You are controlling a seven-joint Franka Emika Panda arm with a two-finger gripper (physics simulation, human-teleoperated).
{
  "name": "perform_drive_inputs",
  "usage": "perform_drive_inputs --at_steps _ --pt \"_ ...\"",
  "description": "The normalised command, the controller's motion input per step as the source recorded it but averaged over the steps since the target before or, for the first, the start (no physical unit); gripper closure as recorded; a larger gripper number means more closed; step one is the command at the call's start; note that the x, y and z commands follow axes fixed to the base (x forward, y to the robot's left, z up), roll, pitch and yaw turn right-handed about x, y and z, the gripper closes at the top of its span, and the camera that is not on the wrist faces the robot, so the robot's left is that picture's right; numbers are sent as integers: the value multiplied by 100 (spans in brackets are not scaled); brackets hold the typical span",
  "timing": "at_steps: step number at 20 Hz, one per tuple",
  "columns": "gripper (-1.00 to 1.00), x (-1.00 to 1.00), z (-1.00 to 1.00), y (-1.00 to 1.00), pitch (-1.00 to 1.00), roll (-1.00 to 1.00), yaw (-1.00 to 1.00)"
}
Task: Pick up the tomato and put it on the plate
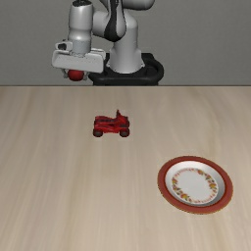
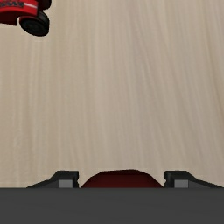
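Clamping the tomato [image 2: 122, 180], the gripper [image 1: 75, 70] hangs (well above the table [image 1: 49, 186]).

Red tomato [image 1: 76, 75], red-rimmed, perhaps floral plate [image 1: 196, 161]

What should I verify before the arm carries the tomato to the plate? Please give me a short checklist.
1. Small red tomato between both fingers of the gripper: ok.
2. Tomato off the light wooden table: ok.
3. Round white plate with red rim free to receive it: ok.
4. Gripper above the plate: not ok; the plate lies well toward the exterior view's right.
5. Enough height to pass the red toy vehicle, which stands near the path: cannot tell.
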Motion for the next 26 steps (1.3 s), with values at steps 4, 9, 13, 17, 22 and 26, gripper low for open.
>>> perform_drive_inputs --at_steps 4,9,13,17,22,26 --pt "100 75 25 0 0 0 0" --pt "100 100 0 0 0 0 0" --pt "100 100 0 0 0 0 0" --pt "100 100 0 0 0 0 0" --pt "100 100 0 0 0 0 0" --pt "100 100 0 0 0 0 0"
